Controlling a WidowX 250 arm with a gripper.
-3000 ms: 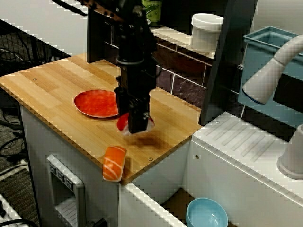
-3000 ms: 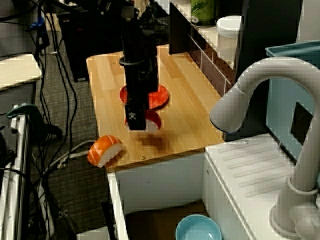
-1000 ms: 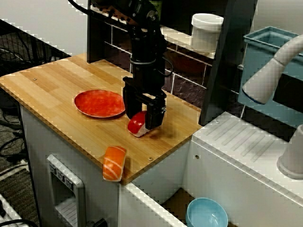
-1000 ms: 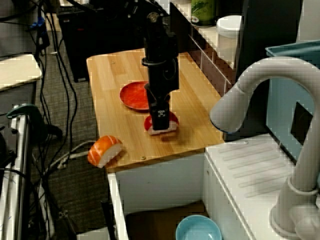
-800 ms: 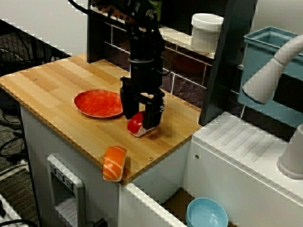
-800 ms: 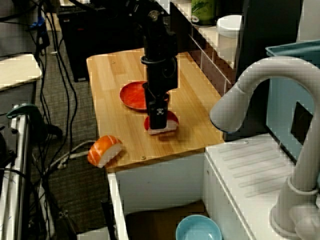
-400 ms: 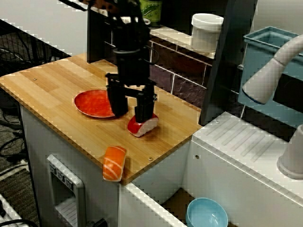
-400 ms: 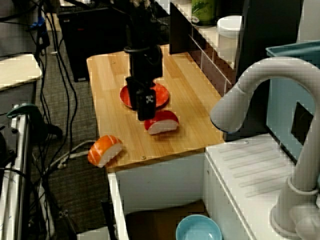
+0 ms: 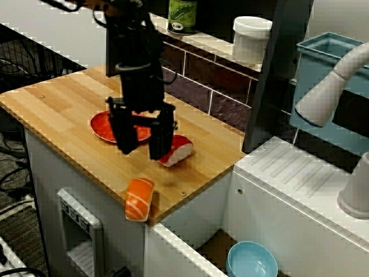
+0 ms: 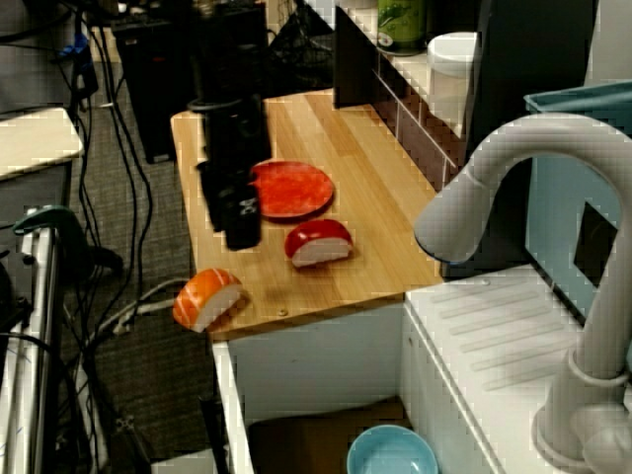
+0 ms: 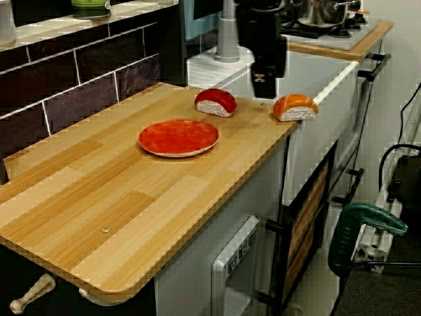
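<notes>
My gripper hangs open and empty over the wooden counter, its black fingers spread apart. It hovers between the red plate and the counter's front edge. In the front view, a red-topped sushi piece lies on the wood just to the right of it, not touching. An orange salmon sushi piece sits at the counter's edge, below the gripper and partly overhanging. From the high side view the gripper stands left of the plate and the red sushi, above the salmon piece.
A white jar and a green can stand on the tiled ledge behind. A white sink unit with a faucet adjoins the counter, and a blue bowl lies below. A dark upright post rises at the counter's right end.
The gripper carried the red sushi to the right of the plate, set it down on the counter and opened. It then moved left, toward the counter's front edge.
</notes>
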